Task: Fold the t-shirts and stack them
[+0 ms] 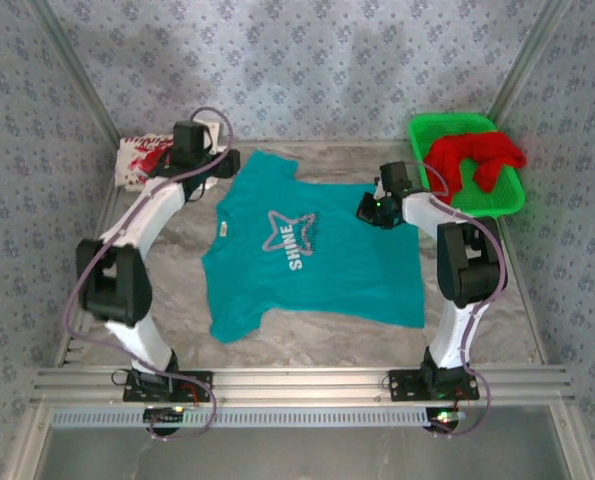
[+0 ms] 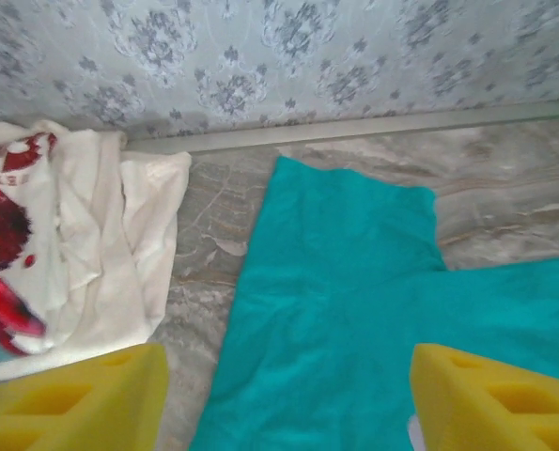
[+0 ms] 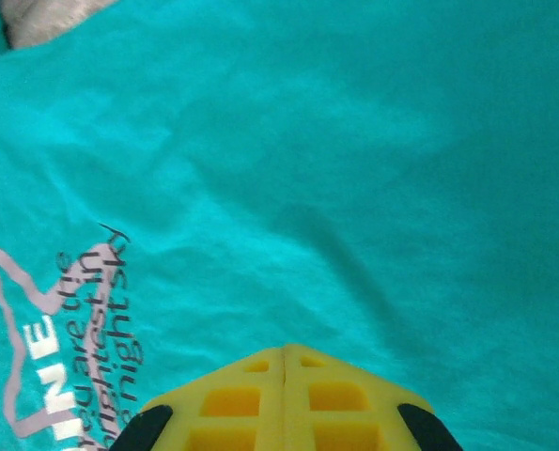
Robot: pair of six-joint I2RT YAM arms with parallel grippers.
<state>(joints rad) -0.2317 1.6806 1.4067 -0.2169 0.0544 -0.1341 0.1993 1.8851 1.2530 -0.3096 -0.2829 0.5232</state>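
The teal shirt (image 1: 312, 245) lies spread at the table's centre. The white shirt (image 1: 142, 160) sits bunched at 10 o'clock, and the red shirt (image 1: 474, 158) is in the basket (image 1: 507, 200) at 2 o'clock. The left gripper (image 2: 284, 409) hangs, fingers apart, over the teal sleeve at 11 o'clock. The right gripper (image 3: 284, 390), fingers together on nothing, hovers over the chest. If the left grab lands too far toward 9 o'clock it may snag the white shirt, and a shallow pinch may slip and skew the fold.
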